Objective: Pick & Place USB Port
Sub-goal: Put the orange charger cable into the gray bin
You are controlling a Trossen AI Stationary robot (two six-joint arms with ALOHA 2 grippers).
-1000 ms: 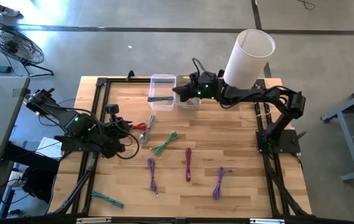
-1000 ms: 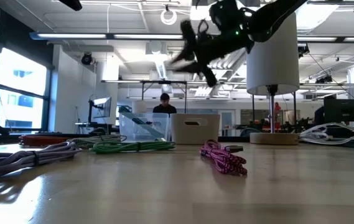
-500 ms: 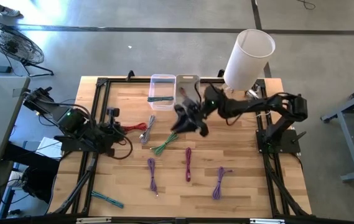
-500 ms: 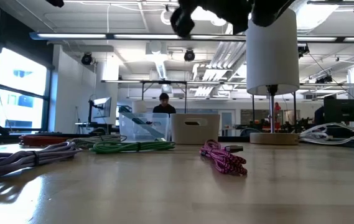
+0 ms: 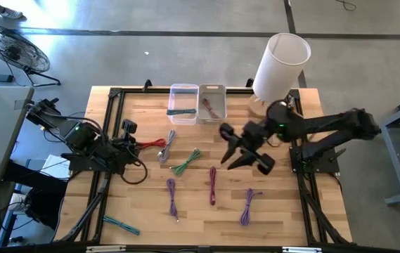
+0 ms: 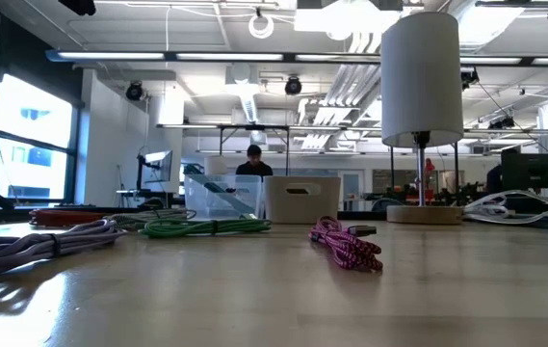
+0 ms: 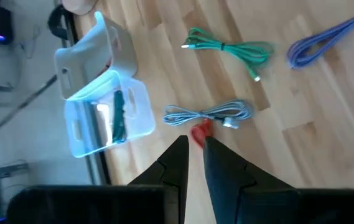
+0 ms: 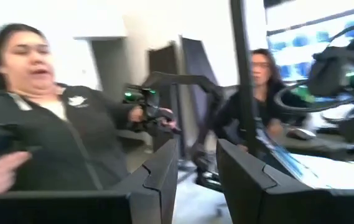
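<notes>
Reddish cable [image 5: 213,107] lies coiled in white bin [image 5: 212,89].

Robotics lab or workshop in an open industrial hall. Concrete floor [image 5: 150,42], exposed ceiling ducts [image 6: 254,96] with strip lights, big windows [image 6: 23,145]. Wooden worktable [image 5: 277,211] in a black metal frame, floor fan [image 5: 10,46] beside it. Desks with monitors [image 6: 529,172] behind; a person [image 6: 254,162] seated at one, two people [image 8: 52,124] nearby.

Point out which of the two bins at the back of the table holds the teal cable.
The clear plastic bin, left of the pair, holds the coiled teal cable. Its neighbour, the white bin, holds a dark red cable instead.
</notes>
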